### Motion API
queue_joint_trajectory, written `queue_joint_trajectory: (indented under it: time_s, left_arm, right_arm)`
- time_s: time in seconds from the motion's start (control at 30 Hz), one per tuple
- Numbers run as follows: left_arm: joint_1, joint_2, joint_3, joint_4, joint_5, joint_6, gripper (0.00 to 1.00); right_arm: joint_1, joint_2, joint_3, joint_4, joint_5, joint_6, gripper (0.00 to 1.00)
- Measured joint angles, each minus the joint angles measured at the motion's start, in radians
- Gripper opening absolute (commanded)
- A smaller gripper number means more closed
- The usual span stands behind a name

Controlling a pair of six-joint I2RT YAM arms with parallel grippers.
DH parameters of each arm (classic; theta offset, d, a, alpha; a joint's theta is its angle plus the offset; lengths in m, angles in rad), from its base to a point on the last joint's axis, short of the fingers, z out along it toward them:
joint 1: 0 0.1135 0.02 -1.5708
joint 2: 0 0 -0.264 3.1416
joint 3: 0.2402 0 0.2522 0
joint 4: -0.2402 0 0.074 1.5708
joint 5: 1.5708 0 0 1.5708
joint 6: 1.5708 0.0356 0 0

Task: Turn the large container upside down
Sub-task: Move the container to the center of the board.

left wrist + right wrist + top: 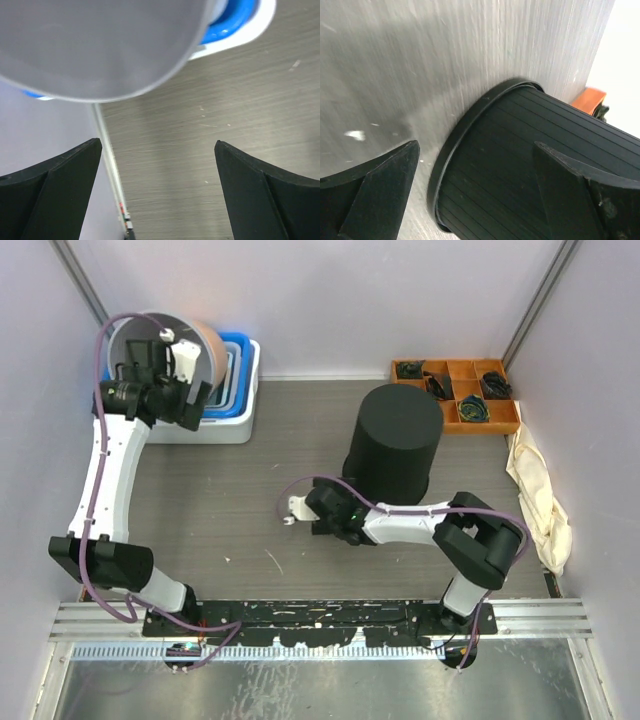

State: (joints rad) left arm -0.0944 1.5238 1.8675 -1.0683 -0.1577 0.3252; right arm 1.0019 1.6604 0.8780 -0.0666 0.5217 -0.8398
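1. At the far left corner of the bench [250, 510], the left gripper [157, 150] hangs beside a grey tub [150, 340] that leans on a stack of blue and white trays [235, 415]. Its jaws are spread wide and hold nothing. As far as I can judge it has no part in this task, so it does best to hold off from the tub's wall.
2. Near the middle of the bench, the right gripper [477, 150] sits low at the near left side of the black bin [395, 435]. Its jaws are fully apart and grip nothing; whether a finger grazes the ribbed wall I cannot tell.
3. The bin, which is the large container, stands a little right of the bench's middle. Its rim lies flat on the surface and a closed face is up, so it looks turned over.
4. The step in hand, I judge, is leaving the bin alone. Draw the right gripper straight back toward the near edge with the jaws wide and no sideways sweep, since a nudge at the rim could slide or tip the tall bin.
5. At the far right corner sits an orange parts tray [455, 395], and a crumpled cloth [535, 490] lies along the right edge. The tray is close behind the bin; only the cloth is well apart from it and calls for no care.
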Motion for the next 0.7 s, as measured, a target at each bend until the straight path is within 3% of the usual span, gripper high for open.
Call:
queue_joint_trajectory:
  time_s: [0.33, 0.47, 0.67, 0.7]
  left_arm:
    - [-0.005, -0.024, -0.291, 0.223, 0.198, -0.08, 0.99]
    - [-0.014, -0.024, -0.314, 0.322, 0.211, -0.082, 0.91]
    - [-0.044, 0.006, -0.315, 0.43, 0.18, -0.073, 0.9]
    - [-0.047, 0.014, -0.315, 0.443, 0.172, -0.07, 0.86]
  right_arm:
    - [-0.248, -0.14, -0.15, 0.12, 0.038, -0.022, 1.0]
    - [-0.282, -0.22, -0.203, 0.117, 0.046, -0.018, 1.0]
    - [-0.29, -0.29, -0.296, 0.108, 0.061, -0.019, 1.0]
    - [-0.294, -0.301, -0.31, 0.108, 0.063, -0.02, 1.0]
